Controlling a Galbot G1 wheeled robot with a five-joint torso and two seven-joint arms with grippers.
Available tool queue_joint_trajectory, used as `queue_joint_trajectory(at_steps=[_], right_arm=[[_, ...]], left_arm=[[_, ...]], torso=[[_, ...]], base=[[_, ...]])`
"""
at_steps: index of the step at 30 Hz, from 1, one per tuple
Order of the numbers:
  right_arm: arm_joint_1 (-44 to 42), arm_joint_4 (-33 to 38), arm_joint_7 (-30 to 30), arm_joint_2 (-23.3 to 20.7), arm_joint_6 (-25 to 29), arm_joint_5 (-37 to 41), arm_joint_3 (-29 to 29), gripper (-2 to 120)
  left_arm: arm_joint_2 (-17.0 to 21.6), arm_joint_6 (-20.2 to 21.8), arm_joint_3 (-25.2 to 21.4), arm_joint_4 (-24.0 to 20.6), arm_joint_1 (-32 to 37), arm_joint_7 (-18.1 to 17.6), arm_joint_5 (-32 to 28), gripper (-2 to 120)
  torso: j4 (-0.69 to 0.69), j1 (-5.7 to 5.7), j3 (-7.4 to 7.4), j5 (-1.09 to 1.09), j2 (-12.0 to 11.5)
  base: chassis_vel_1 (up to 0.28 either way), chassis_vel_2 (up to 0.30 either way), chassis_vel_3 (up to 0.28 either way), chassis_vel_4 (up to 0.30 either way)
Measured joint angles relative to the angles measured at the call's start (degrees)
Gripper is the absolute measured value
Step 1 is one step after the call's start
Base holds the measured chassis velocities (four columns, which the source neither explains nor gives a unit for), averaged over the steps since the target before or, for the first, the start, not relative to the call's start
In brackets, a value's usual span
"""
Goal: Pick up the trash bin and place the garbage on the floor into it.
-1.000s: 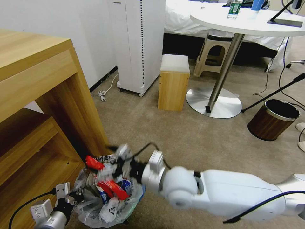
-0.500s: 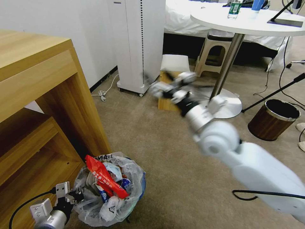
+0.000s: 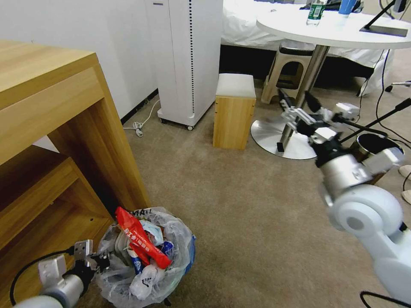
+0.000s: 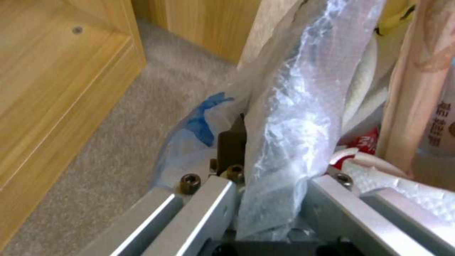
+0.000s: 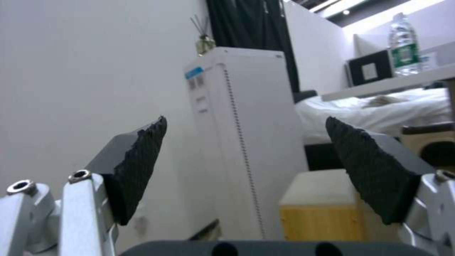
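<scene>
The trash bin (image 3: 171,261), lined with a crinkled clear bag, stands on the beige floor (image 3: 239,205) beside the wooden cabinet. Garbage fills it: a long red wrapper (image 3: 139,241) lies on top of white and blue scraps. My left gripper (image 3: 90,262) is shut on the bin's left rim. In the left wrist view the left gripper (image 4: 270,185) pinches the plastic bag (image 4: 289,106) between its fingers. My right gripper (image 3: 296,101) hangs open and empty, high at the right before the table's foot. Its black pads (image 5: 142,167) stand wide apart in the right wrist view.
A wooden cabinet (image 3: 64,128) walls off the left. A small wooden stool (image 3: 234,115), a white tower unit (image 3: 188,60) and a round table's metal foot (image 3: 274,134) stand behind. At the right a brown bin (image 3: 379,147) sits behind my right arm, near cables.
My right arm has swung up from over the trash bin and out to the right. The red wrapper now lies in the bin. The left gripper has kept its hold.
</scene>
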Motion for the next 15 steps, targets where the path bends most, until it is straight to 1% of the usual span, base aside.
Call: queue_joint_trajectory(at_steps=[2,3,4,6,7,8,10,15], right_arm=[[-2.2,0.3,-0.2,0.2,0.3,-0.4,2.1,86],[-3.0,0.4,-0.2,0.3,0.3,-0.6,2.8,86],[-3.0,0.4,-0.2,0.3,0.3,-0.6,2.8,86],[-4.4,0.6,-0.3,0.8,0.4,-1.0,4.0,85],[-4.4,0.6,-0.3,0.8,0.4,-1.0,4.0,85],[-4.5,0.5,-0.4,1.1,0.4,-1.1,4.0,84],[-4.1,-0.1,-0.4,1.8,0.5,-1.5,3.2,84],[-4.2,-0.4,-0.5,2.2,0.5,-1.9,3.0,84]], left_arm=[[3.5,0.3,0.4,2.3,-1.4,-1.0,-2.9,0],[4.5,0.3,0.6,3.3,-1.9,-1.3,-3.9,0],[4.5,0.3,0.6,3.3,-1.9,-1.3,-3.9,0],[6.1,0.5,1.3,5.4,-3.1,-1.5,-6.1,0],[6.1,0.5,1.3,5.4,-3.1,-1.5,-6.1,0],[6.5,0.5,1.5,6.3,-3.2,-1.5,-6.4,0],[6.7,0.5,1.8,8.3,-3.6,-1.6,-6.6,0],[7.1,0.6,2.5,10.0,-3.7,-1.5,-7.0,0]], torso=[[0.0,0.0,0.0,-0.02,0.0],[0.0,0.0,0.0,-0.01,0.0],[0.0,0.0,0.0,-0.01,0.0],[-0.01,0.0,0.0,-0.01,0.0],[-0.01,0.0,0.0,-0.01,0.0],[-0.01,0.0,0.0,-0.02,0.0],[0.03,0.0,0.01,0.0,0.0],[0.01,0.0,0.01,-0.02,0.0]], base=[[0.0,0.0,0.0,0.0],[0.0,0.0,0.0,0.0],[0.0,0.0,0.0,0.0],[0.0,0.0,0.0,0.0],[0.0,0.0,0.0,0.0],[0.0,0.0,0.0,0.0],[0.0,0.0,0.0,0.0],[0.0,0.0,0.0,0.0]])
